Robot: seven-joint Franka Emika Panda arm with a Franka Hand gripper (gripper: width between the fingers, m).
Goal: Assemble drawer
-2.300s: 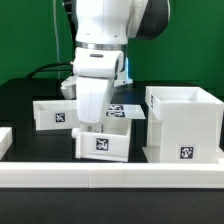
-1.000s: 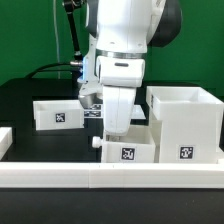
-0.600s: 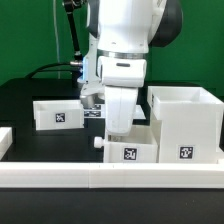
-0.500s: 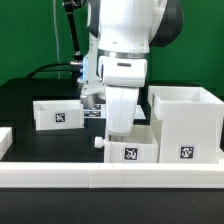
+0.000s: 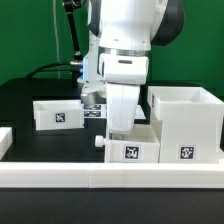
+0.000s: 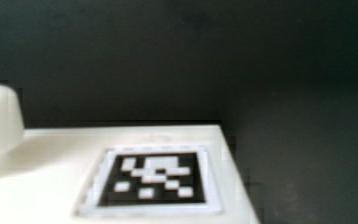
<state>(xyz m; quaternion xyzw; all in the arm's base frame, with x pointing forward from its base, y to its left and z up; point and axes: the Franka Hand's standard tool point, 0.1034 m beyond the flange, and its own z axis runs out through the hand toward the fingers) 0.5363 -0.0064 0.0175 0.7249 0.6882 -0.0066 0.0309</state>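
A black table [image 5: 22, 98] seen from the exterior camera, with a low white border wall [image 5: 70, 177] running along its 6 o'clock edge. Three white parts of the drawer kit stand on it.

At 3 o'clock is the tall boxy casing [image 5: 186, 128], upright, open at the top, with white inner walls and a square tag low on its front. Just beside it, at 5 o'clock, sits a smaller tray [image 5: 146, 150] with a tag on its front face and a round knob [image 5: 99, 142] sticking out toward 9 o'clock. A second tray [image 5: 58, 113] rests well apart at 9 o'clock, also tagged. What lies inside the trays cannot be made out.

The white arm comes down from 12 o'clock, and its gripper [image 5: 118, 129] reaches the 5 o'clock tray at its top. The fingertips are hidden, so whether the fingers are apart, together or clamped on the tray wall cannot be told.

The wrist camera, blurred, shows a white surface bearing a black-and-white tag [image 6: 155, 180] against the dark table.
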